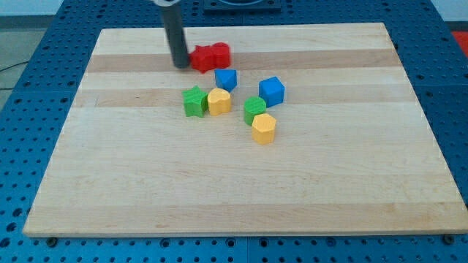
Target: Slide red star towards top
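Two red blocks touch near the view's top centre. The left one (200,58) looks like the red star; the right one (219,53) is a rounder red block. My dark rod comes down from the top, and my tip (179,64) rests on the board just left of the red star, touching or almost touching it.
Below the red blocks lie a small blue block (226,79), a blue cube (271,90), a green star (194,101), a yellow block (219,101), a green block (254,109) and a yellow hexagon (264,128). The wooden board (146,183) lies on a blue perforated table.
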`<action>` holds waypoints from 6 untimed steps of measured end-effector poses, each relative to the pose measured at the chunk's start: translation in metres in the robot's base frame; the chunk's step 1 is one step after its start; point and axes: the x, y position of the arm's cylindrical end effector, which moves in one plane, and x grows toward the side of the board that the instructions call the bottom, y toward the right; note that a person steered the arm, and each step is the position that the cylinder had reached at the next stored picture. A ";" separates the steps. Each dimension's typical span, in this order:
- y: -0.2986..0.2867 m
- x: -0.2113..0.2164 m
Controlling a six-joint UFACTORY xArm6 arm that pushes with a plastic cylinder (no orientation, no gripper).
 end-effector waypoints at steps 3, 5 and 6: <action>0.034 0.006; 0.059 0.034; 0.082 0.026</action>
